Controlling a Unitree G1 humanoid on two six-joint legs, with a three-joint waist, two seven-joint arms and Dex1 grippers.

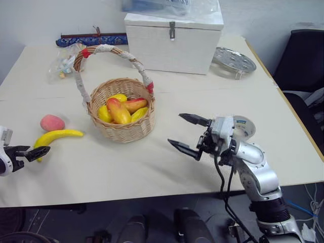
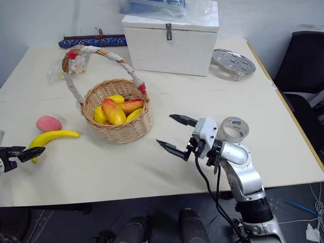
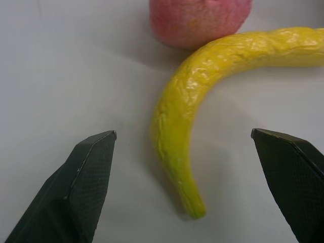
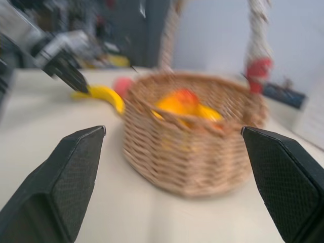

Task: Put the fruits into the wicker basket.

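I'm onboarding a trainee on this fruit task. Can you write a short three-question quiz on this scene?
1. True or false: the banana already lies inside the wicker basket.
2. Which tool is nearest the banana: A) left tool B) right tool?
3. Fill in: the peach rests on the ____, beside the banana.

Key: 1 false, it lies on the table; 2 A, open, with the banana's tip between its fingers in the left wrist view; 3 table.
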